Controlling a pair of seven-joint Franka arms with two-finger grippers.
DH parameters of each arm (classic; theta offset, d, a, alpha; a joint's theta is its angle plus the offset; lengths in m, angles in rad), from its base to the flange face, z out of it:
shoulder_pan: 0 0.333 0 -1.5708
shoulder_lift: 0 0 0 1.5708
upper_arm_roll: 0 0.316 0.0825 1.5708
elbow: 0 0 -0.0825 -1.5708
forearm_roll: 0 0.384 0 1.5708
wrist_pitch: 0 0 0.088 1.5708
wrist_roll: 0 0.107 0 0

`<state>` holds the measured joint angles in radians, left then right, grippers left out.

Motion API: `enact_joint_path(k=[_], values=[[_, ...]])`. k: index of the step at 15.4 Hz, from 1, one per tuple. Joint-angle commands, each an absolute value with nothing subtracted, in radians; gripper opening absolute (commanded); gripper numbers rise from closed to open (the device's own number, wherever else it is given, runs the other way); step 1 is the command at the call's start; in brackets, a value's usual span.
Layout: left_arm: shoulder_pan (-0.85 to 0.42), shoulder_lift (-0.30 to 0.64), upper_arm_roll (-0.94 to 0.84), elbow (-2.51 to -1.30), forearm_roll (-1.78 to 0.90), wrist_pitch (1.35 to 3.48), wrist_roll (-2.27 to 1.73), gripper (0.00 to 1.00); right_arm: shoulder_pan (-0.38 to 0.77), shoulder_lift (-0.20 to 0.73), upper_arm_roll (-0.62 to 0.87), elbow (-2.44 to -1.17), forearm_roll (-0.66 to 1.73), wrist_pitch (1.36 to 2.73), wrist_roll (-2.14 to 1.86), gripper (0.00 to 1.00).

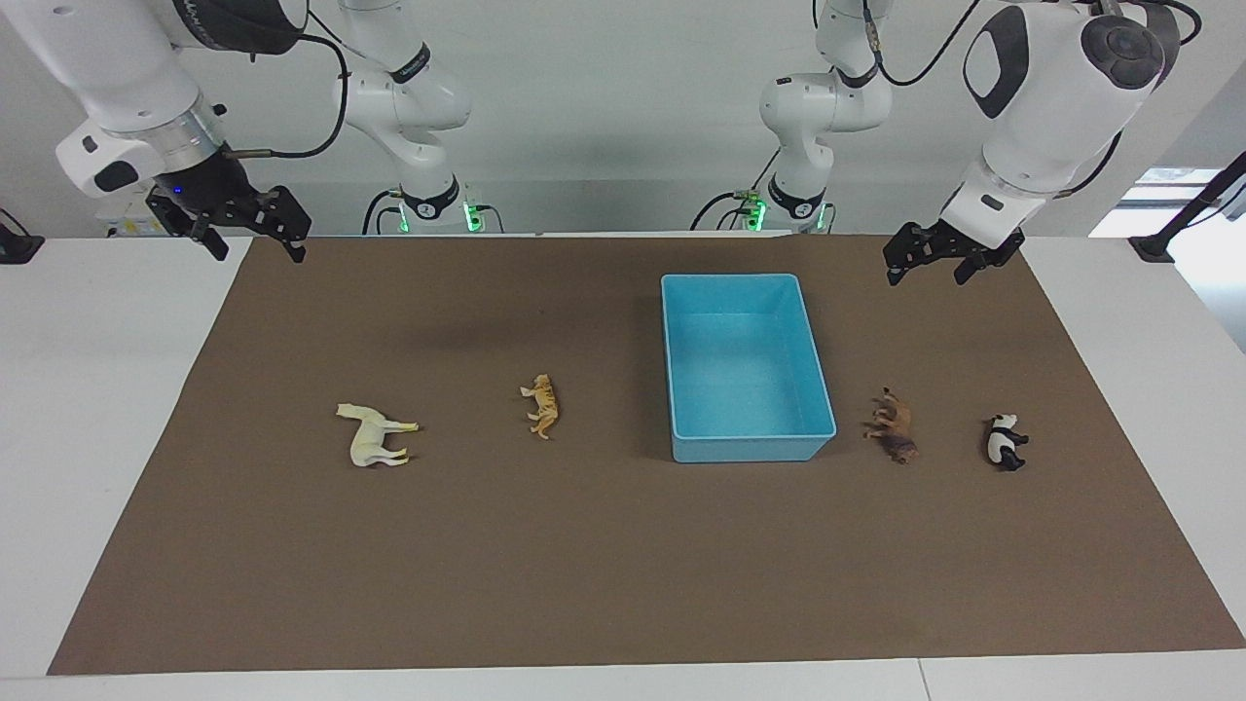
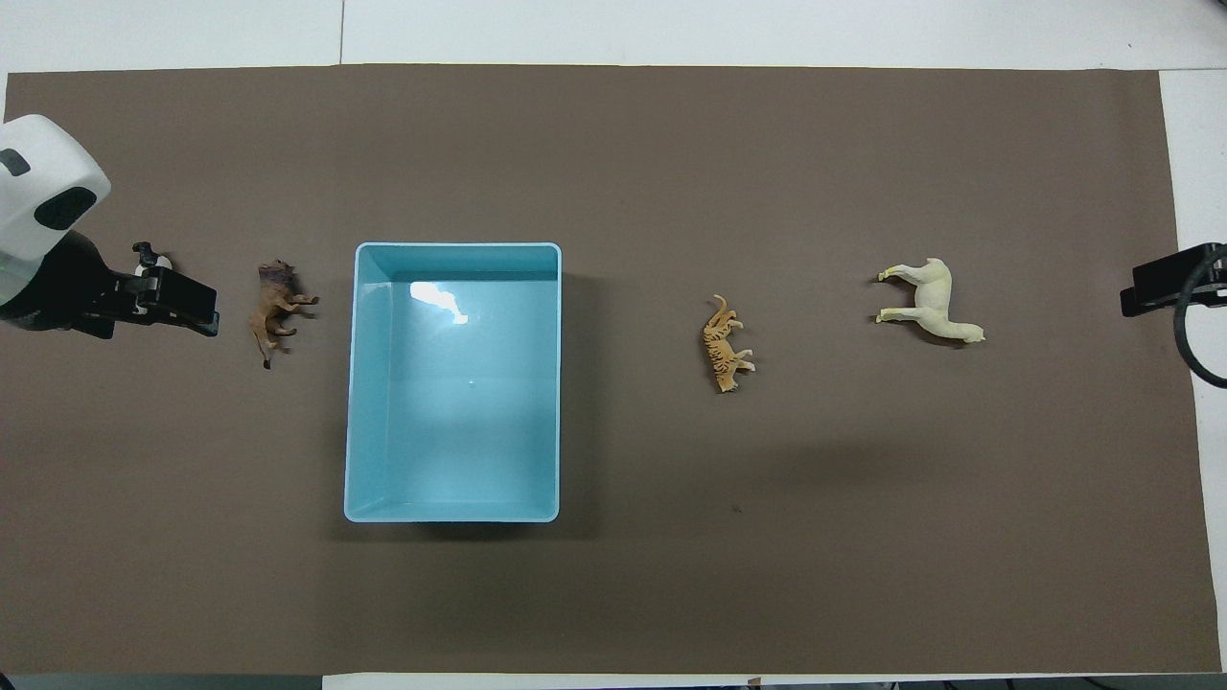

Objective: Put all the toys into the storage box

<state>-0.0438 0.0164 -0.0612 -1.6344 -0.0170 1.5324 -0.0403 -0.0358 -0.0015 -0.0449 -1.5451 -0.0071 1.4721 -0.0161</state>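
Overhead view: panda (image 1: 1005,441) possibly below left jaws, mostly hidden.

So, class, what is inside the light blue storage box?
Nothing: the storage box shows only its bare floor. The horse, tiger, lion and panda lie outside on the mat.

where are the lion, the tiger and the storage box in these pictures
lion (image 1: 893,425): facing view, on its brown body.
tiger (image 1: 543,405): facing view, on its striped back.
storage box (image 1: 748,447): facing view, on the outer wall farthest from the robots.
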Motion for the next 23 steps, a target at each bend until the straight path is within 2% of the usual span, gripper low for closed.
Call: enact_joint_path(k=[1,13,16,19,20,23], values=[[-0.044,-0.002,-0.057,-1.646,-0.012,1.52,-0.038,1.0,-0.054,-0.02,-0.025,-1.563,-0.018,1.462,-0.002,1.0],[-0.044,-0.002,-0.057,-1.646,-0.012,1.52,-0.038,1.0,-0.057,-0.021,-0.025,-1.563,-0.018,1.462,-0.002,1.0],[-0.044,-0.002,-0.057,-1.646,-0.012,1.507,-0.038,1.0,-0.055,-0.025,-0.025,-1.569,-0.02,1.413,-0.005,1.0],[-0.043,-0.006,-0.055,-1.646,-0.012,1.516,-0.044,1.0,-0.058,-0.02,-0.026,-1.56,-0.029,1.454,-0.005,1.0],[-0.044,-0.006,-0.055,-1.651,-0.012,1.54,-0.051,1.0,-0.057,-0.02,-0.026,-1.566,-0.032,1.492,-0.005,1.0],[-0.034,-0.028,-0.052,-1.744,-0.008,1.711,-0.089,1.0,-0.066,-0.021,-0.035,-1.566,-0.031,1.493,-0.005,1.0]])
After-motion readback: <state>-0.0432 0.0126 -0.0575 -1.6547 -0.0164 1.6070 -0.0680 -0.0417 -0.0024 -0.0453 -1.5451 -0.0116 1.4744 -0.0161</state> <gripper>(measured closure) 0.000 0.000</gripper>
